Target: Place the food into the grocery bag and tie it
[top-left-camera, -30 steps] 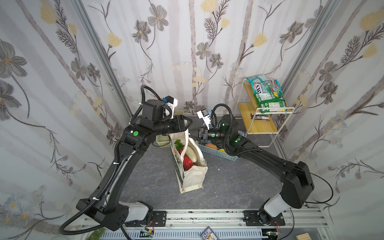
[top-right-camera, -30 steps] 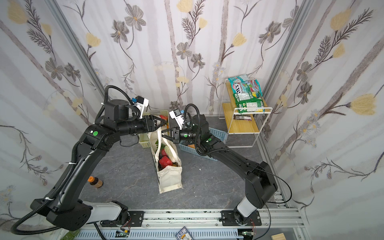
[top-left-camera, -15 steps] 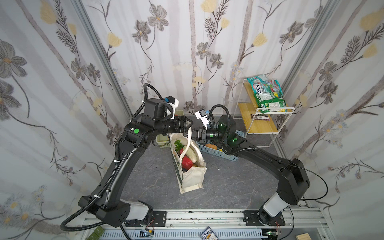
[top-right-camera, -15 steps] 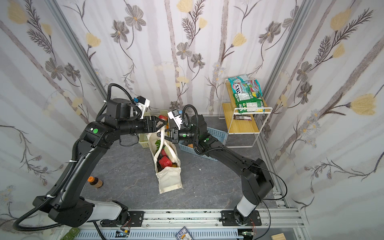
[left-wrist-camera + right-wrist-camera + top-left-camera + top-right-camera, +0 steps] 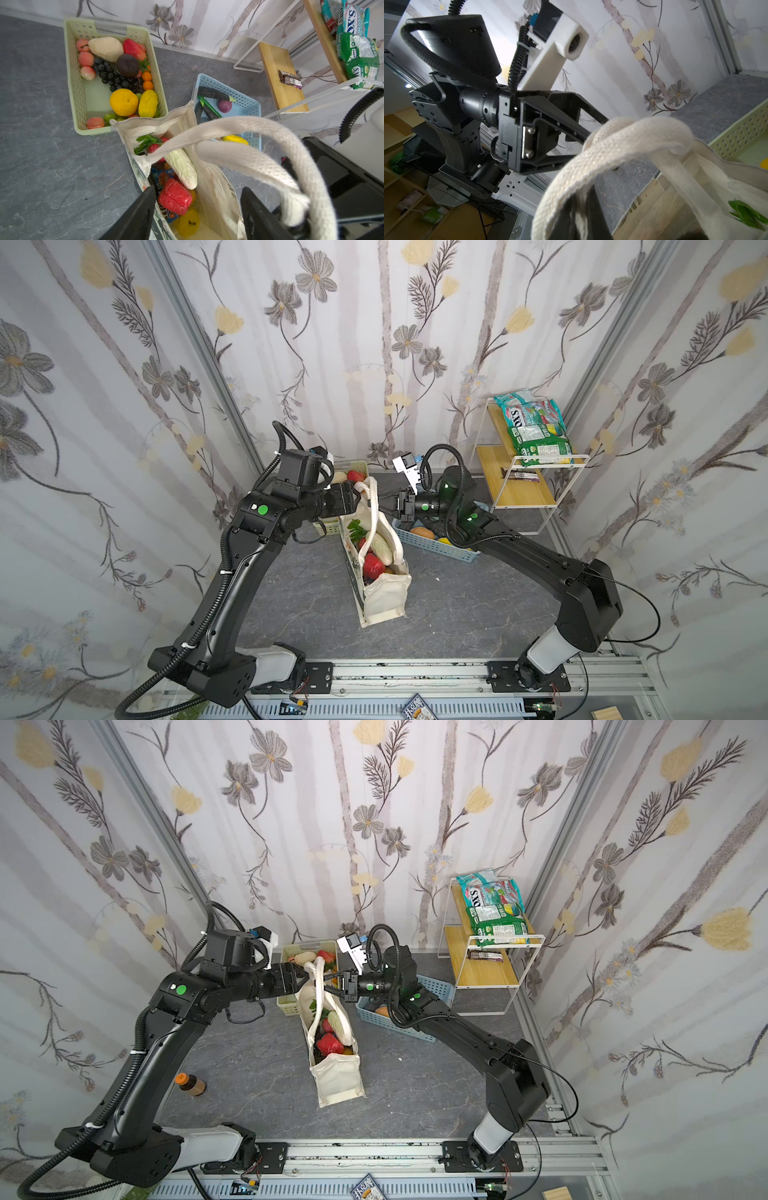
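The grocery bag (image 5: 384, 593) (image 5: 336, 1077) stands upright mid-table, its cream handles drawn up into a knot (image 5: 365, 489) (image 5: 311, 968) (image 5: 633, 133). Inside it lie food items: a red pepper (image 5: 175, 196), a yellow pepper (image 5: 188, 223), a pale green vegetable (image 5: 182, 168) and a snack packet. My left gripper (image 5: 356, 497) (image 5: 300, 981) (image 5: 198, 188) is open beside the knot, with nothing between its fingers. A strap (image 5: 239, 126) arches past it. My right gripper (image 5: 379, 502) (image 5: 326, 984) (image 5: 581, 199) is shut on a handle strap, right of the knot.
A pale green basket (image 5: 362, 467) (image 5: 76, 87) of toy fruit stands behind the bag. A blue basket (image 5: 432, 545) (image 5: 249, 104) with vegetables sits under the right arm. At the back right, a white wire shelf (image 5: 540, 506) carries snack packets (image 5: 536, 435). A small bottle (image 5: 189, 1085) stands left.
My left gripper's jaws have opened wider next to the knot. The right gripper has hardly moved with the strap in it.
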Controlling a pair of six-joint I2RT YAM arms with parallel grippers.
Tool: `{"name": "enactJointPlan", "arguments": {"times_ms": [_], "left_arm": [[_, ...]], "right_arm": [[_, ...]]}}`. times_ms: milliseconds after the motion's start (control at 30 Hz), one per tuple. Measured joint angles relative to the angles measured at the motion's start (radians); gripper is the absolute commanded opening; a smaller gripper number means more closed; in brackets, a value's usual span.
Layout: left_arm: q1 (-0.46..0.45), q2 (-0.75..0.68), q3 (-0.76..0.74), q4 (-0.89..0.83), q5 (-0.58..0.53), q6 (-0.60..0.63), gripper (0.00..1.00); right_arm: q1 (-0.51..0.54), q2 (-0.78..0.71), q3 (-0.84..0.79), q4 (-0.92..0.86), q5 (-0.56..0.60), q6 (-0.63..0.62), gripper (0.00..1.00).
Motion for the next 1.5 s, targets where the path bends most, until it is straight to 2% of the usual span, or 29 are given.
{"name": "enactJointPlan", "arguments": {"times_ms": [100,167,400,600,833,1400,1500], "left_arm": [[0.001,-0.006,-0.008,0.029,0.034,-0.047,0.70],[0.005,-0.015,-0.008,0.055,0.044,-0.072,0.66],[0.069,-0.092,-0.047,0.100,0.083,-0.139,0.64],[0.060,-0.073,-0.143,0.228,0.177,-0.257,0.66],[0.034,-0.061,-0.130,0.287,0.188,-0.315,0.65],[0.027,-0.005,-0.108,0.289,0.241,-0.335,0.37],[0.025,-0.005,-0.103,0.286,0.244,-0.335,0.22]], "right_arm": [[0.000,0.004,0.002,-0.011,0.000,0.000,0.09],[0.000,0.006,0.004,-0.021,0.000,-0.008,0.09],[0.001,0.023,0.017,-0.045,0.000,-0.028,0.09],[0.006,0.023,0.024,-0.051,0.008,-0.043,0.09],[0.011,0.028,0.024,-0.051,0.007,-0.052,0.09],[0.030,0.036,0.051,-0.057,0.008,-0.060,0.12],[0.031,0.047,0.066,-0.074,0.007,-0.064,0.14]]}}
